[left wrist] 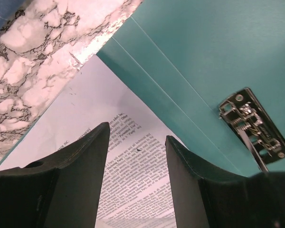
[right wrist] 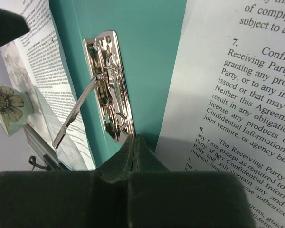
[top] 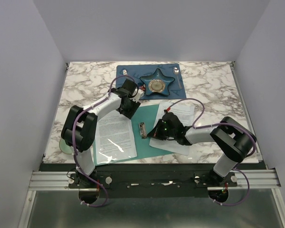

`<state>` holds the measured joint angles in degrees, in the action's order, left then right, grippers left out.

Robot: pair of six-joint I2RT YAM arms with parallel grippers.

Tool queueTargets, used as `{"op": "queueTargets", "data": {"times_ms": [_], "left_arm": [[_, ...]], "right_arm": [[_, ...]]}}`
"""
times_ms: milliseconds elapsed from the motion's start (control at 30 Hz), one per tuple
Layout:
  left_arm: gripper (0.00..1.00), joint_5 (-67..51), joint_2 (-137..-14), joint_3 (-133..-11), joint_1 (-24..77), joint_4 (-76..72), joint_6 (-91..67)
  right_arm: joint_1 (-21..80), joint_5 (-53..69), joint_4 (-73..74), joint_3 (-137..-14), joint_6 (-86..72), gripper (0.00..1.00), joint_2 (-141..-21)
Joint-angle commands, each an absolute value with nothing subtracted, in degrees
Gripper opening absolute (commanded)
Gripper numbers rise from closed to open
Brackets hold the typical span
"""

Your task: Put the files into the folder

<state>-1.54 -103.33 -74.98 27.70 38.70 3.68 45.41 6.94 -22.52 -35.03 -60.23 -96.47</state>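
Right gripper [right wrist: 134, 138] pinched shut beside files [right wrist: 237, 95] reading "Receiving Party", "Agreement"

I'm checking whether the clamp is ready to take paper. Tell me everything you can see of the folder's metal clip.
The clip is a small, shiny silver metal clamp: a narrow base plate with springs and a thin flat lever, which stands swung up off the plate. It lies flat on the bare teal inside of the open folder, with no paper under it. Printed sheets lie to either side. The right tool, shut, sits at its near end; contact cannot be confirmed.
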Motion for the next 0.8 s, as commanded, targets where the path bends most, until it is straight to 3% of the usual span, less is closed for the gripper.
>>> {"op": "queueTargets", "data": {"times_ms": [0,333,767], "left_arm": [[0.62,3.2,-104.7,-72.2,27.6,35.9,4.4],[0.61,4.0,-104.9,-66.7,27.7,32.3,5.8],[0.61,4.0,-103.9,-64.4,27.7,31.3,6.2]], "right_arm": [[45.9,8.5,-22.7,-34.4,-57.1,0.00,-94.4],[45.8,8.6,-25.3,-33.4,-54.1,0.00,-88.7],[47.0,15.5,-32.6,-36.6,-56.4,0.00,-97.2]]}}
